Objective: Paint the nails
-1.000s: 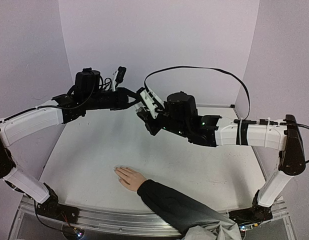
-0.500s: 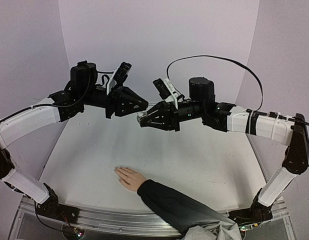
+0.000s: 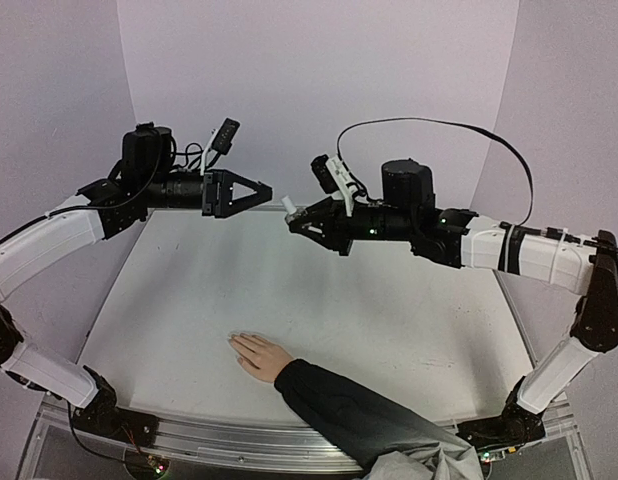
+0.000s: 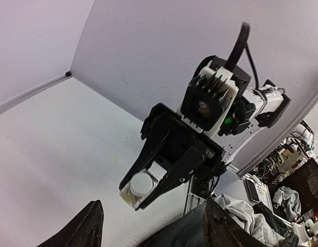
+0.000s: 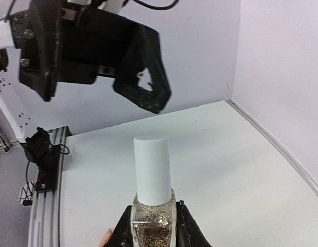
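Lilac walls [image 3: 319,80] frame right claw [image 3: 301,218] clamping white-capped glitter bottle [image 5: 153,170].

I count two arms [image 3: 49,248] and two claws, my left claw [image 3: 263,189] and my right claw [image 3: 297,216], two wrist cameras [image 3: 225,133], one glitter nail polish bottle [image 5: 153,218] with one white cap [image 5: 152,170], one human hand [image 3: 257,355], one dark sleeve [image 3: 349,410], one white table [image 3: 409,320].

Nails [image 3: 235,343]: too small for me to make out. Sleeve [image 3: 359,420]: cut off at near edge. Bottle [image 5: 154,216]: base out of frame.
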You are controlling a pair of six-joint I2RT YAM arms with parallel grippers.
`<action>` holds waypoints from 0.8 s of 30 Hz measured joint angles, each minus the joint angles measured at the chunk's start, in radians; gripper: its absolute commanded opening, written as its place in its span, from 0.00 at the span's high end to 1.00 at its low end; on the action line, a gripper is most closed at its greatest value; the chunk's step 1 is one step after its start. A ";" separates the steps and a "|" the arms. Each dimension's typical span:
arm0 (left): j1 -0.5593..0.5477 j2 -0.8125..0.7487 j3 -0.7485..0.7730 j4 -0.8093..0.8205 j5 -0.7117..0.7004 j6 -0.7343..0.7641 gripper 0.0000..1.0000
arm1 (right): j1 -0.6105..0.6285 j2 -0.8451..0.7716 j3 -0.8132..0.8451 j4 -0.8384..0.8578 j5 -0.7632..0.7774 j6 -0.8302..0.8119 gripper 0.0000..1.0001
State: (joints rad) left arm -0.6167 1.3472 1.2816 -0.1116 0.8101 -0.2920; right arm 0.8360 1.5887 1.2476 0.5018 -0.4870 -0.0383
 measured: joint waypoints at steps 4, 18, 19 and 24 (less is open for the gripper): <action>0.000 -0.005 0.002 -0.127 -0.063 -0.028 0.31 | 0.000 0.022 0.000 -0.026 0.092 -0.031 1.00; -0.020 0.065 0.047 -0.214 -0.090 -0.053 0.45 | 0.052 0.089 0.056 -0.096 0.200 -0.090 1.00; -0.023 0.074 0.048 -0.214 -0.090 -0.054 0.47 | 0.058 0.091 0.061 -0.098 0.203 -0.093 1.00; -0.029 0.096 0.057 -0.230 -0.100 -0.056 0.59 | 0.071 0.097 0.068 -0.110 0.212 -0.104 1.00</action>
State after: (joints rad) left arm -0.6456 1.4433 1.3384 -0.3416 0.7105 -0.3481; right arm 0.9073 1.6852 1.3159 0.3916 -0.2745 -0.1425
